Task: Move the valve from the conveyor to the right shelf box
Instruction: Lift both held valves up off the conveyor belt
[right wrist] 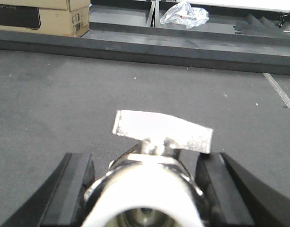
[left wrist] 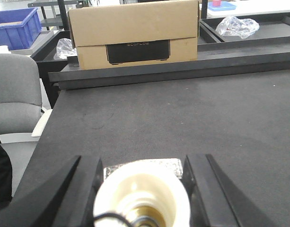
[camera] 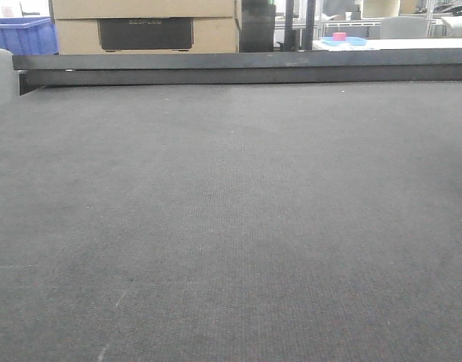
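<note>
My right fingers [right wrist: 71, 189] are clamped on the valve [right wrist: 145, 194], held over the conveyor [right wrist: 64, 94].
My left fingers [left wrist: 78, 189] look closed on a second capped fitting [left wrist: 142, 194] in the same way. I judge the metal dense, rigid and slick, and the white caps softer. It is better to pinch across the ringed collars than the caps. No shelf box shows in any view.

Dark grey fine-woven conveyor [camera: 231, 226], silver white-capped valve [right wrist: 145, 187], tan cardboard box [left wrist: 133, 33], blue crate [left wrist: 14, 27].
</note>
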{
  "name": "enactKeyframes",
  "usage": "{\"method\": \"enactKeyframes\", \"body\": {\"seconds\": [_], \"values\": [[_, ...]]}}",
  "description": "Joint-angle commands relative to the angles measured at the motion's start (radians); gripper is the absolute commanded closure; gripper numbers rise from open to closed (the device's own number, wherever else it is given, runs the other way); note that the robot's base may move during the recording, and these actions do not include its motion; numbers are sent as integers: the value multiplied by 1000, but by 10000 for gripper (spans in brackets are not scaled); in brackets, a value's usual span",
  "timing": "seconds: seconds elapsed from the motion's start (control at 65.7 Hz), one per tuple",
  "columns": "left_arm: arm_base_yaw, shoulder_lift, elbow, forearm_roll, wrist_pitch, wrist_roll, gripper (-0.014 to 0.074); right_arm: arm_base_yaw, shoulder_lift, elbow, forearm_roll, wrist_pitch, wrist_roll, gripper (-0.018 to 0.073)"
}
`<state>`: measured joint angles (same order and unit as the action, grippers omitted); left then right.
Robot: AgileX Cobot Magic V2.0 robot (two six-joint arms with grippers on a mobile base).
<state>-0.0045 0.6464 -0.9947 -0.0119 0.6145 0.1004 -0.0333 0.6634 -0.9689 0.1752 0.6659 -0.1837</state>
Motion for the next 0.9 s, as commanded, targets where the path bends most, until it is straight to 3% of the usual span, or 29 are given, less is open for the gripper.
{"method": "enactKeyframes", "body": {"seconds": [0.0,0.883], "values": [[-3,-9,-7,-2,-60,-5,708,-1,-8,-18,3,-86,-1,711],[-3,-9,-7,-2,-63,-5,708,-1,-8,-18,5,-87,-1,711]]}}
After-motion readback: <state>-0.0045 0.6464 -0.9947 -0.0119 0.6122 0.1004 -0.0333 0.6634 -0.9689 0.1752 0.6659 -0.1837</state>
